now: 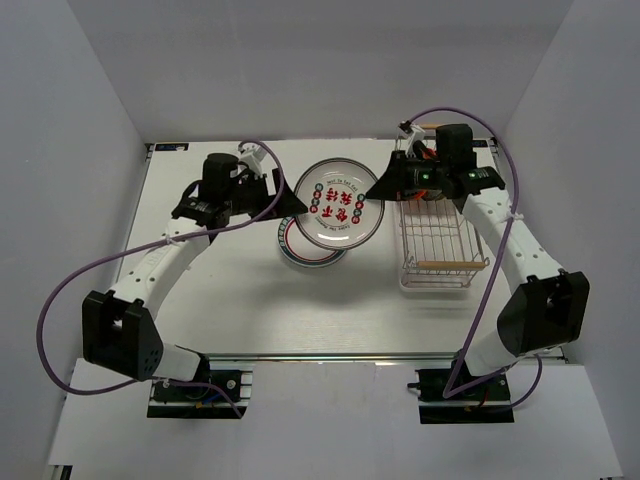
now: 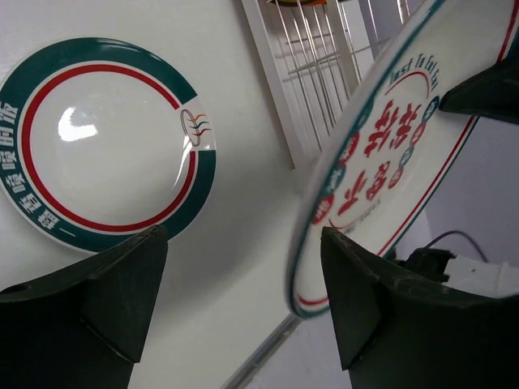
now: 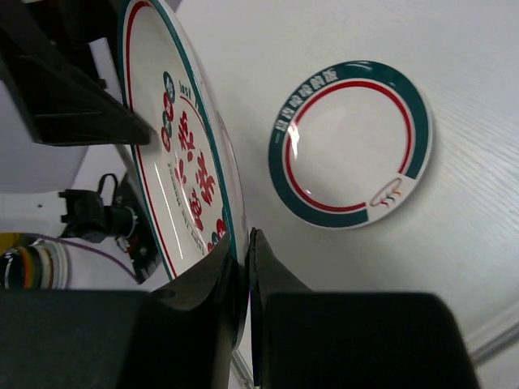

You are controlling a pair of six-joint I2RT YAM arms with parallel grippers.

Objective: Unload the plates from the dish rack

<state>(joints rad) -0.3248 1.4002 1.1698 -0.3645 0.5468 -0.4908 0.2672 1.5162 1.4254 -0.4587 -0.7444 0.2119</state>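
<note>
1. The right gripper (image 3: 246,239) is clenched on the rim of the red-lettered plate (image 1: 338,205). In the right wrist view its two fingers pinch the edge with no gap showing.
2. That plate is off the table (image 1: 220,300), in the upper middle of the top view. Its face points up at the camera, and it sits between the two grippers.
3. The left gripper (image 1: 290,205) is released, with its jaws wide apart. In the left wrist view the plate's near rim sits just inside the finger at the right of the frame, and nothing is pressed against the other finger.
4. The relation that matters is that the plate spans the gap between the two grippers. The right gripper has its right edge and the left gripper sits at the opposite, left edge, so this looks like a handover about to be made.
5. A green-banded plate (image 1: 310,252) lies flat on the table. It is just below the raised plate in the top view and partly covered by it.
6. The left arm is nearer to that flat plate, so it seems better placed to set the raised one down there.
7. The dish rack (image 1: 440,240) stands at centre right of the top view, with its long side running up and down the frame. Its near half looks bare, and the right arm hides the far end, so I cannot tell whether any plates remain there.
</note>
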